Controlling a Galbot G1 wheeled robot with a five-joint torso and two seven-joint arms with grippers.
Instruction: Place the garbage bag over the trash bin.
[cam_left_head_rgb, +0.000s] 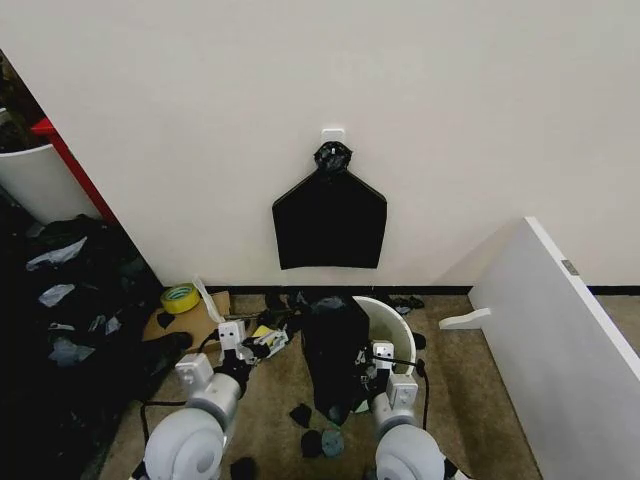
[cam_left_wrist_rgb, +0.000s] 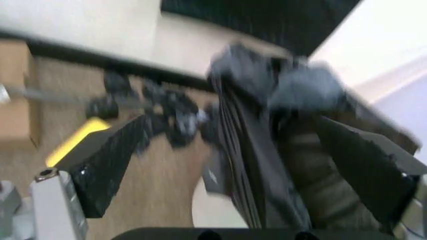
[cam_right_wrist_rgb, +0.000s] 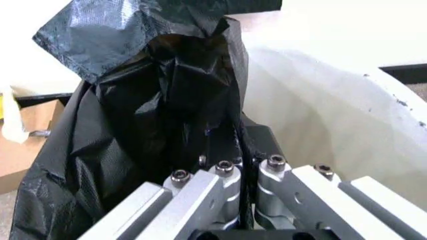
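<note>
The trash bin (cam_left_head_rgb: 392, 320) sits on the brown floor near the wall, w/ its white rim tipped up on the right side. The garbage bag (cam_left_head_rgb: 335, 355) hangs over the bin's left side, black & crinkly, and goes down to the floor on the near side.

The right gripper (cam_right_wrist_rgb: 239, 150) is at the bin's near edge. Its two fingers are squeezed shut on a fold of the garbage bag (cam_right_wrist_rgb: 133, 125), right next to the white inside wall of the bin (cam_right_wrist_rgb: 320, 115).

The left gripper (cam_left_wrist_rgb: 220, 165) is just left of the bin, at the bag's left side. Its fingers are spread wide apart. One black finger (cam_left_wrist_rgb: 110, 160) is out to one side, the other is in front of the bag's folds (cam_left_wrist_rgb: 260, 150). The bag hangs beyond them and the fingers aren't pinching it.

On the wall up above, a flat bundle of black bags (cam_left_head_rgb: 330, 215) hangs from a white hook (cam_left_head_rgb: 333, 133). A roll of yellow tape (cam_left_head_rgb: 180, 297) lies on a cardboard box (cam_left_head_rgb: 190, 318) to the left. Small black scraps (cam_left_head_rgb: 320, 440) lie on the floor near the robot. A white board (cam_left_head_rgb: 560, 340) leans on the right.
</note>
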